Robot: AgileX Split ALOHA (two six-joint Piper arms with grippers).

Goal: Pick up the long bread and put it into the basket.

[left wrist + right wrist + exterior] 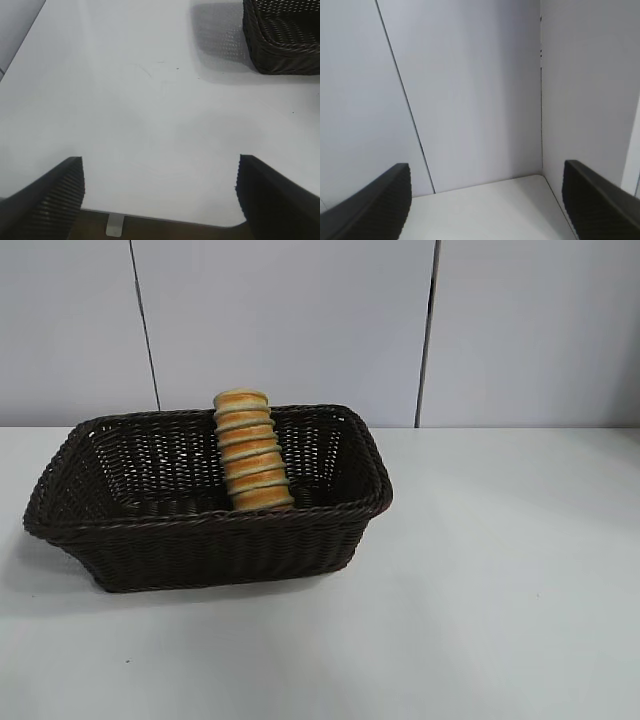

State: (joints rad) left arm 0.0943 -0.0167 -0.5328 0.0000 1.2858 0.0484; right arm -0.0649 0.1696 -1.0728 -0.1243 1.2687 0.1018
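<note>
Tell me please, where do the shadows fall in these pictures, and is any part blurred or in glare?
Exterior view: the basket casts a soft shadow on the table at its lower left; the long bread is evenly lit, without glare. Left wrist view: a grey shadow lies beside the basket corner; the open left claw looks slightly soft at the edges. Right wrist view: the open right claw faces a dim wall corner.

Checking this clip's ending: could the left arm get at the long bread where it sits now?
Probably yes: the long bread leans upright in the basket, its top exposed, and the open left gripper faces bare table with nothing between.
</note>
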